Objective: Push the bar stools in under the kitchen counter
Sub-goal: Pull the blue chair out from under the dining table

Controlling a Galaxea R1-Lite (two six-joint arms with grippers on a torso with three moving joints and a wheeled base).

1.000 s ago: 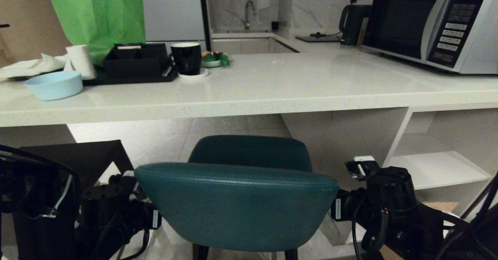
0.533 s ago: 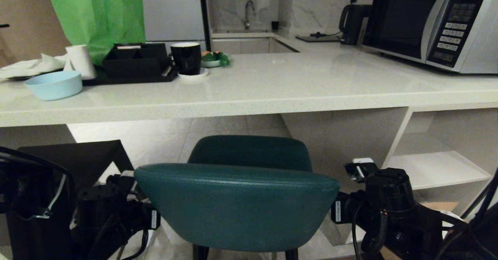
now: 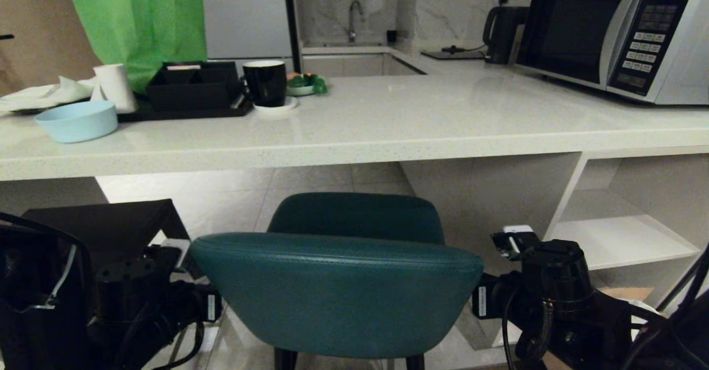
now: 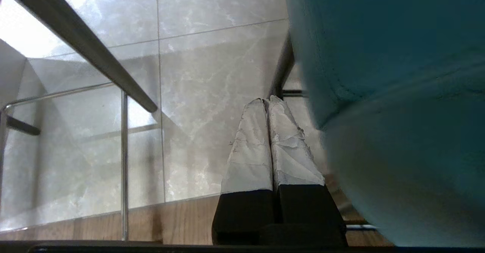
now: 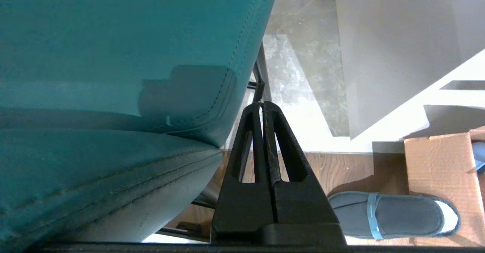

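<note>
Teal stool [image 3: 338, 287] — seat partly under the counter [image 3: 354, 137], back out, push unfinished; dark stool [image 3: 105, 223] beside it; I keep left gripper [image 4: 268, 101] and right gripper [image 5: 261, 103] flanking it, jaws clenched empty.

microwave [image 3: 615, 32], kettle [image 3: 500, 33] — blue bowl [image 3: 76, 121], slipper [image 5: 392, 215]

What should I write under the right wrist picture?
Shut right gripper beside the teal stool, with a grey slipper on the floor.

pale speckled kitchen counter [image 3: 388, 132], on it a blue bowl [image 3: 77, 120], black mug [image 3: 265, 82], black tray [image 3: 188, 111], microwave [image 3: 615, 32], kettle [image 3: 501, 33]
</note>
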